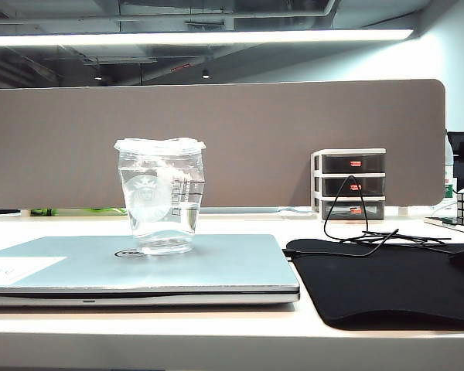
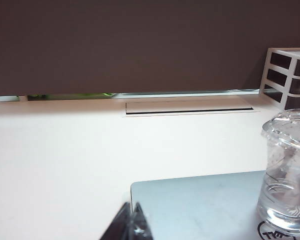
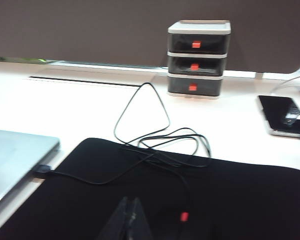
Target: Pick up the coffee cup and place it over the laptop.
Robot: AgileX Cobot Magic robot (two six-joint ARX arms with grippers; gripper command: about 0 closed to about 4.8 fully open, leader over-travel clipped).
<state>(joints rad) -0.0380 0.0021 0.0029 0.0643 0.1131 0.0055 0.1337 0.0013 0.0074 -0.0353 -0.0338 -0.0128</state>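
Left gripper (image 2: 131, 225): closed, empty, hovering near the laptop's (image 1: 216, 267) corner, apart from the coffee cup (image 1: 161, 197). Cup: upright, lid uppermost, standing on the closed laptop's lid by its logo. Laptop: flat, long side across the bench (image 1: 216, 340). Right gripper (image 3: 129, 220): closed, empty, above the black mat (image 3: 230, 200).

A grey-brown partition (image 1: 216, 143) backs the pale desk (image 1: 216, 340) beneath a ceiling light strip (image 1: 201, 37), seemingly fluorescent.

The pale cream desk (image 1: 216, 336) carries the closed silver-grey laptop (image 1: 216, 267), a black mat (image 1: 387, 282) just beside it, a small three-drawer organiser (image 1: 349, 184), a black phone (image 3: 285, 115) and a looped black cable (image 3: 155, 130).
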